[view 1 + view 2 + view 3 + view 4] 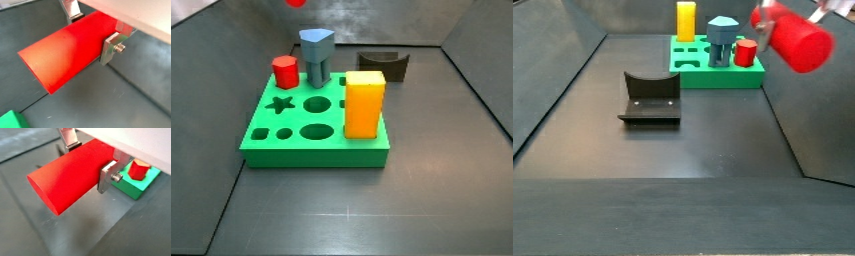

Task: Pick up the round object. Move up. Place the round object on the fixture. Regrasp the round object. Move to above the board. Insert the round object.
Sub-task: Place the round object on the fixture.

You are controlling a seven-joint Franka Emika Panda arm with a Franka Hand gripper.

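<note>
The gripper [93, 31] has its two silver fingers [110, 47] closed on the round object [63, 55], one plate pressed against each side of the red cylinder near its rear end; the same clamp shows in both wrist views, with the peg [70, 180] sticking out past the fingertips, its flat round end facing away from the wrist. In a side view the round object [796, 42] hangs high in the air near the right wall, well above the floor and apart from everything else.

The board [318, 140] lies flat on the dark floor. Standing in its holes are an orange block [365, 103], a blue-grey prism [315, 57] and a short red hexagonal peg [285, 71]. Its star hole [281, 102] and round holes [318, 102] are open and hold nothing.

The fixture [649, 97] sits on the floor apart from the board, its curved notch empty.
</note>
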